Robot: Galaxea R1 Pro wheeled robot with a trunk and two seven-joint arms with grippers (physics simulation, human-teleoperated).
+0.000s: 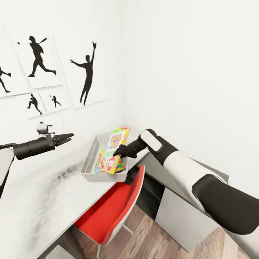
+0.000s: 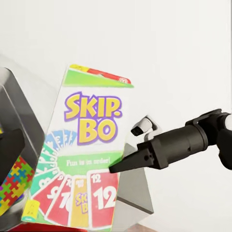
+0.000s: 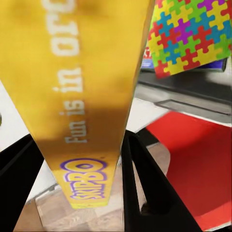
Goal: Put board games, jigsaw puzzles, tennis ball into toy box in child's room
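Note:
The yellow-green Skip-Bo board game (image 1: 117, 147) is held tilted above the light grey toy box (image 1: 90, 158) on the table (image 1: 36, 201). My right gripper (image 1: 118, 153) is shut on the game's edge. In the right wrist view the game's yellow side (image 3: 82, 96) runs between the black fingers (image 3: 145, 183). A jigsaw puzzle (image 1: 100, 158) lies in the toy box under the game; the jigsaw puzzle (image 3: 193, 34) also shows there. My left gripper (image 1: 66, 137) hovers open above the table, left of the toy box. From it I see the game's front (image 2: 89, 154) and the right gripper (image 2: 121, 166).
A red chair (image 1: 111, 205) is tucked under the table's edge, right below the toy box. The lower dark-grey cabinet (image 1: 180, 212) joins the table at the right, under my right arm. White walls with black athlete posters (image 1: 86, 72) close the corner behind.

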